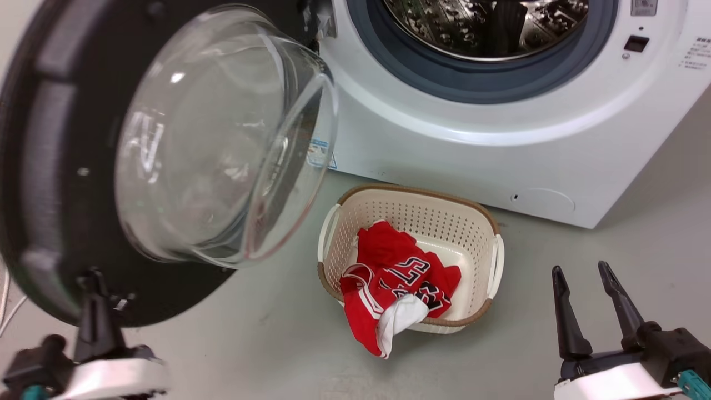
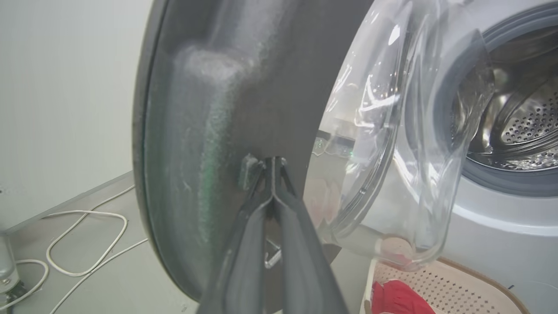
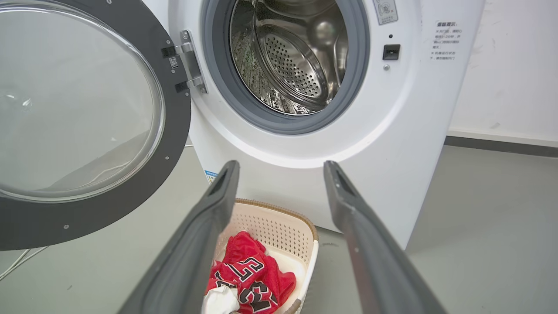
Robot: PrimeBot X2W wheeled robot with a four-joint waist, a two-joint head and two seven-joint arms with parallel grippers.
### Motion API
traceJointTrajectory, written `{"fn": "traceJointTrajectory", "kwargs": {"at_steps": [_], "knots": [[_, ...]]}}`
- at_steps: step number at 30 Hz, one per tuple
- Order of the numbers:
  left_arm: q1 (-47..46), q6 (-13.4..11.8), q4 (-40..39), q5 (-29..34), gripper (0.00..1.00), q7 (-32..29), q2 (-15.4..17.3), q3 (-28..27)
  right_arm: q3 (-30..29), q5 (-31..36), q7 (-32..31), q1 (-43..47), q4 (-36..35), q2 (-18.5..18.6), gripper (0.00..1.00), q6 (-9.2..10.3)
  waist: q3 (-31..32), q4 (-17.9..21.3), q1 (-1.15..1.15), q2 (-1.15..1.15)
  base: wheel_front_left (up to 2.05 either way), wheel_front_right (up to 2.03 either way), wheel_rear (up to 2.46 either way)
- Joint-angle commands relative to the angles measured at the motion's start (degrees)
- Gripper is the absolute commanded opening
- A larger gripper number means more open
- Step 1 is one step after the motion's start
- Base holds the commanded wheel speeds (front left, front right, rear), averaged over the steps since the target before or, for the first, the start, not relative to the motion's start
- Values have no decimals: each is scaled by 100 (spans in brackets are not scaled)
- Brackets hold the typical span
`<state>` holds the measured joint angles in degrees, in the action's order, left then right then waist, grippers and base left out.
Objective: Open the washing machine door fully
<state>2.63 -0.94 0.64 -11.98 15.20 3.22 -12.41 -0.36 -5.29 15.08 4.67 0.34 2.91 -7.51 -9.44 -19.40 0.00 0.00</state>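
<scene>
Seemingly touching the washing machine door, left gripper pinched together.

left claw tight, right claw wide

1. The head view looks from high, forward and down, at the floor before the washing machine; the washing machine door is very near at its left.
2. The left wrist view looks along the left gripper, very close to the door's inner face.
3. The right wrist view looks from low and farther back at the machine's front.
4. All three share the door, the drum and the basket.
</scene>
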Motion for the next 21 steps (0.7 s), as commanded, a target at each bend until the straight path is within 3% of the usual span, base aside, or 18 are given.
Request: {"fn": "traceJointTrajectory", "kwargs": {"at_steps": [1,10,21], "knots": [[-162,2,66,-50,0,-8,25,-225,2,10,12,-97,-19,-6,100,4,-82,47,0,0,0,0,0],[-952,299,750,80,0,2,2,-1307,-43,132,12,-290,-12,-7,100,4,-434,231,0,0,0,0,0],[-1791,533,1481,278,0,3,320,-2330,-60,272,12,-475,-48,-6,100,4,-764,454,0,0,0,0,0]]}}
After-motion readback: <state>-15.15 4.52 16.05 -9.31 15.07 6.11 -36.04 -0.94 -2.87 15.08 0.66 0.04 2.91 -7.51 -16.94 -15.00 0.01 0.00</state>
